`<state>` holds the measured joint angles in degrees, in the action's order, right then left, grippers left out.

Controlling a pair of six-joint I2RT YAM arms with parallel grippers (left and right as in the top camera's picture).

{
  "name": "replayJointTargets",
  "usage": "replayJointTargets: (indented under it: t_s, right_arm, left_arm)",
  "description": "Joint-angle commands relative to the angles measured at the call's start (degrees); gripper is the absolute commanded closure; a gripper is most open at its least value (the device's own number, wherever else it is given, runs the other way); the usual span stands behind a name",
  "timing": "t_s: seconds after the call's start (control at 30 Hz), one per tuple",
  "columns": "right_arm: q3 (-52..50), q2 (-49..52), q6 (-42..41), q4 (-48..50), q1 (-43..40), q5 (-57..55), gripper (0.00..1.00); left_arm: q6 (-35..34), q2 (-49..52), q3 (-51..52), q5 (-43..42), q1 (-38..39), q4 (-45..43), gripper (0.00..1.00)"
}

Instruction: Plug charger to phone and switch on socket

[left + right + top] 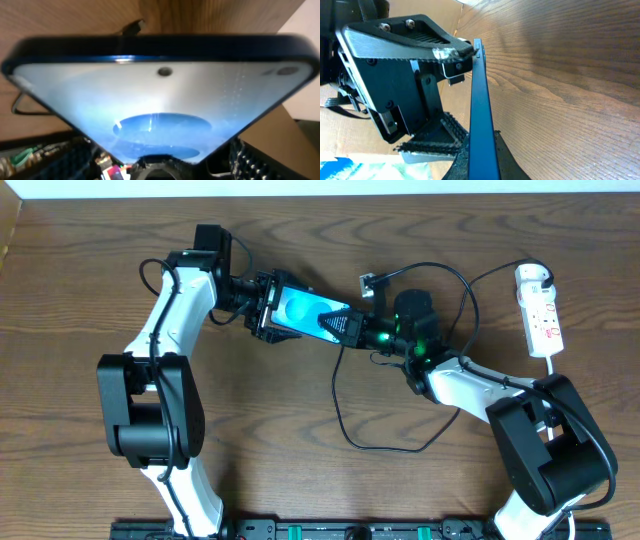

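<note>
The phone (305, 310), with a lit blue-cyan screen, is held above the table by my right gripper. My left gripper (268, 308) is open at its left end. My right gripper (352, 327) is shut on its right end. In the left wrist view the phone's screen (160, 95) fills the frame between the jaws (162, 155). In the right wrist view I see the phone edge-on (480, 100) between my right jaws (481, 162), with the left gripper (395, 75) at its far end. The charger's connector tip (367, 281) lies loose on the table just beyond the phone. The connector tip also shows in the left wrist view (135, 26).
The charger's black cable (340, 410) loops over the table's middle and arcs right to a white plug head (532, 275) at the top of the socket (543, 320), a white strip at the far right. The table's far edge runs along the top.
</note>
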<state>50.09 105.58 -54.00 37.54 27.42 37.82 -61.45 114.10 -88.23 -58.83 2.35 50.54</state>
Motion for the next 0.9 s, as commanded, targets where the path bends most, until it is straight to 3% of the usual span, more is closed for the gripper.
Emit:
replayJointTargets:
  t_s: [0.0,0.33,0.47,0.7,0.87]
  right_arm:
    - [0.52,0.07,-2.86,1.16,-1.7,1.7,0.99]
    - [0.52,0.07,-19.19,5.9,-6.62,1.01,0.99]
    - [0.52,0.07,-26.14,9.6,-7.23,1.22,0.99]
    - [0.52,0.07,-29.33,13.29,-7.23,2.16,0.99]
    - [0.52,0.07,-31.78,15.41,-7.23,2.16,0.99]
  left_arm:
    - [2.64,-0.85,-1.27,-1.09,-0.13,0.09,0.07]
    - [17.16,-0.85,-1.27,-1.07,-0.13,-4.42,0.06]
    - [18.38,-0.85,-1.27,-1.09,-0.13,-7.93,0.07]
    - [18.43,-0.85,-1.27,-1.38,-0.13,-12.92,0.06]
    - [23.5,-0.85,-1.27,-12.59,-0.39,-22.36,0.12]
